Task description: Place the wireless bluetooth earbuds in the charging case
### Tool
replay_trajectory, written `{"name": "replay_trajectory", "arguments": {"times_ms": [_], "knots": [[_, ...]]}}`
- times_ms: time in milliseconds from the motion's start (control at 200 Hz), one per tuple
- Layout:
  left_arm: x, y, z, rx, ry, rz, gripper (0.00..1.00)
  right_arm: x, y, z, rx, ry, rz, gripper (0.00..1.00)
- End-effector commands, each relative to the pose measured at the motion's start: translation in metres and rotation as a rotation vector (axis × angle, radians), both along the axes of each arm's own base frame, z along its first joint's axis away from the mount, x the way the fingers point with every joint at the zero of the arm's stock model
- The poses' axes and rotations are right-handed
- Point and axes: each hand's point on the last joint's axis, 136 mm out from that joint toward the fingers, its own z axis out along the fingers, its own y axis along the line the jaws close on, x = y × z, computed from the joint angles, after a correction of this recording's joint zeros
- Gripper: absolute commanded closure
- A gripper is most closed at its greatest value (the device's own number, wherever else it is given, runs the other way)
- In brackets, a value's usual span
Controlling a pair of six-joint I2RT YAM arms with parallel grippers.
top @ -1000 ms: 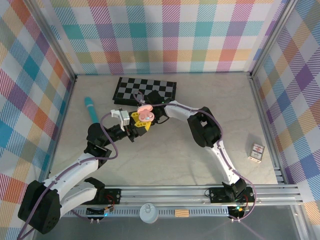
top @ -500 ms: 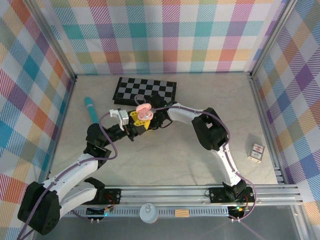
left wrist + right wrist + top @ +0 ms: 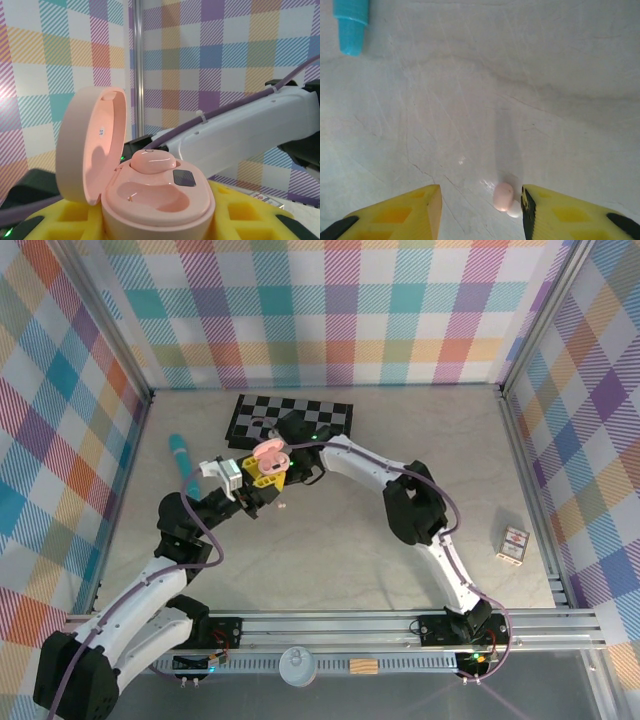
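The pink charging case (image 3: pixel 160 200) stands open with its lid (image 3: pixel 90 145) swung up to the left. One pink earbud (image 3: pixel 152 161) sits in its far socket, and the near socket is bare. My left gripper (image 3: pixel 262 476) is shut on the case, a yellow finger (image 3: pixel 250 220) on each side. From above, the case (image 3: pixel 268 452) hangs over the table in front of the checkered board. A loose pink earbud (image 3: pixel 503 196) lies on the table between the fingers of my open right gripper (image 3: pixel 481 197), close to the right finger (image 3: pixel 570 212). From above, the earbud (image 3: pixel 283 506) is a tiny speck.
A black-and-white checkered board (image 3: pixel 290 418) lies at the back. A teal stick (image 3: pixel 183 460) lies at the left, its end (image 3: pixel 351 25) ahead of my right gripper. A small printed box (image 3: pixel 513 545) sits near the right rail. Plaid walls close off three sides.
My left gripper and the pink case have shifted left and toward the back. The loose earbud now shows on the bare table in front of them.
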Motion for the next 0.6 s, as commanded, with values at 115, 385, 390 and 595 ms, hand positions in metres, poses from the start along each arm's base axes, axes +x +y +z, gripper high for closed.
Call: {"name": "replay_trajectory", "arguments": {"times_ms": [115,385,390,595], "knots": [[-0.004,0.001,0.011,0.004,-0.045,-0.008,0.69,-0.014,-0.004,-0.040,-0.200,0.039,-0.028,0.56],[-0.005,0.000,0.010,0.002,-0.044,-0.017,0.69,-0.020,-0.003,-0.056,-0.251,0.047,-0.012,0.61],[-0.005,0.000,0.011,0.002,-0.044,-0.017,0.69,-0.020,-0.003,-0.056,-0.252,0.047,-0.012,0.61],[-0.005,0.000,0.011,0.000,-0.046,-0.018,0.69,-0.022,-0.001,-0.055,-0.251,0.033,0.017,0.61]]}}
